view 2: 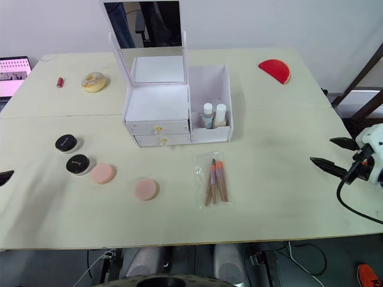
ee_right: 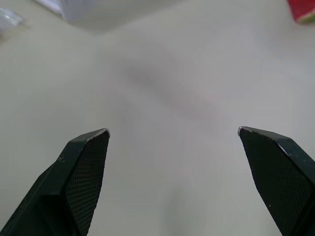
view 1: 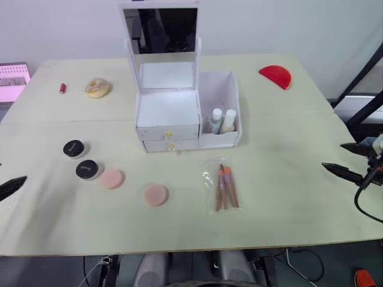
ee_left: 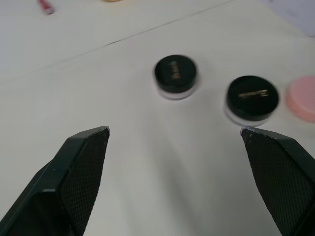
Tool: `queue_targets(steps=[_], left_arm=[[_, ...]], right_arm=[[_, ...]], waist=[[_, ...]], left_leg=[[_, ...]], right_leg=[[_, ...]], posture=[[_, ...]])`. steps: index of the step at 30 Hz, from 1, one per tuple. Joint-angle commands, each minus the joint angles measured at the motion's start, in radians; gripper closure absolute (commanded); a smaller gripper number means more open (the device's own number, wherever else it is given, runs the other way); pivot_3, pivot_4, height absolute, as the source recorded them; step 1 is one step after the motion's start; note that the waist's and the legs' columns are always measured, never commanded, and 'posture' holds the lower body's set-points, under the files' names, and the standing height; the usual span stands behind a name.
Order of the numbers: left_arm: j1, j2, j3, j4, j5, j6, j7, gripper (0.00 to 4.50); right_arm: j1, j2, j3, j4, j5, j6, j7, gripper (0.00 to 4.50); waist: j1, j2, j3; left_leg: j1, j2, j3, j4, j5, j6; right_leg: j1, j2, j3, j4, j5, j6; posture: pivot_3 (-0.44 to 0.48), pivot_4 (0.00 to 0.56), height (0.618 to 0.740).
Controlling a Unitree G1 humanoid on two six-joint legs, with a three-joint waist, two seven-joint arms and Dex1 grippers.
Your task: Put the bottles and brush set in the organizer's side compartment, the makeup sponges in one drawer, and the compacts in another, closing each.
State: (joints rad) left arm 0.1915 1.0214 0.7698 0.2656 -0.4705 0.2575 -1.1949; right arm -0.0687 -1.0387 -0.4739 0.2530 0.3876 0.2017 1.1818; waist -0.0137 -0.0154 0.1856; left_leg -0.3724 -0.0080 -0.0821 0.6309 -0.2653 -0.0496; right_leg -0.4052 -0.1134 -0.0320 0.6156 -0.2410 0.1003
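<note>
The white organizer [view 1: 167, 113] with a raised mirror stands mid-table, both drawers [view 1: 169, 139] shut. Two bottles [view 1: 222, 120] stand upright in its side compartment [view 1: 220, 89]. The brush set [view 1: 224, 186] lies in a clear bag in front of it. Two pink makeup sponges [view 1: 112, 178] [view 1: 156, 194] and two black compacts [view 1: 74, 148] [view 1: 88, 169] lie at the left front. My left gripper [ee_left: 174, 130] is open and empty, short of the compacts [ee_left: 175, 74] [ee_left: 252, 96]. My right gripper [view 1: 335, 155] hangs open and empty at the table's right side.
A donut [view 1: 97, 87] and a small red tube [view 1: 62, 88] lie at the back left. A red half-round slice [view 1: 276, 76] sits at the back right. A pink screen [view 1: 12, 81] stands off the table's left end.
</note>
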Motion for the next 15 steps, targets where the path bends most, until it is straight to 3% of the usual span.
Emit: queue_targets(steps=[1,4,9,12,15], left_arm=[[-0.049,-0.006,-0.087,-0.220,-0.062,0.058,0.012,0.00],[-0.087,-0.031,-0.181,-0.398,-0.106,0.127,0.040,0.00],[-0.193,-0.097,-0.445,-0.754,-0.201,0.278,0.149,0.00],[-0.290,-0.134,-0.611,-0.868,-0.214,0.369,0.215,0.00],[-0.365,-0.169,-0.731,-0.878,-0.195,0.429,0.253,0.00]], right_arm=[[-0.029,-0.007,0.009,-0.191,0.077,0.084,-0.003,0.01],[-0.022,-0.001,0.035,-0.331,0.122,0.161,-0.007,0.01],[-0.029,0.023,0.118,-0.579,0.225,0.297,-0.047,0.01],[-0.042,0.030,0.144,-0.611,0.222,0.316,-0.071,0.01],[-0.042,0.037,0.158,-0.627,0.218,0.322,-0.078,0.01]], waist=[[0.002,0.000,0.000],[0.003,0.000,0.000],[0.003,0.000,0.000],[0.004,-0.001,0.000],[0.004,-0.001,0.000]], left_leg=[[0.000,0.000,0.000,0.000,0.000,0.000],[0.000,0.001,0.000,0.001,0.000,0.000],[-0.001,0.000,0.000,0.000,0.000,0.000],[-0.001,0.000,0.000,0.001,0.000,0.000],[0.000,0.000,0.000,0.003,0.000,0.000]], right_leg=[[0.000,0.000,0.000,0.000,0.000,0.000],[0.000,0.000,0.000,0.000,0.003,-0.003],[0.000,0.000,0.001,-0.002,0.006,0.002],[0.001,0.001,0.001,-0.002,0.007,0.003],[0.003,0.001,0.002,-0.001,0.008,0.003]], posture=[[0.000,0.150,0.739],[0.000,0.150,0.739],[0.000,0.150,0.739],[0.000,0.150,0.739],[0.000,0.150,0.739]])
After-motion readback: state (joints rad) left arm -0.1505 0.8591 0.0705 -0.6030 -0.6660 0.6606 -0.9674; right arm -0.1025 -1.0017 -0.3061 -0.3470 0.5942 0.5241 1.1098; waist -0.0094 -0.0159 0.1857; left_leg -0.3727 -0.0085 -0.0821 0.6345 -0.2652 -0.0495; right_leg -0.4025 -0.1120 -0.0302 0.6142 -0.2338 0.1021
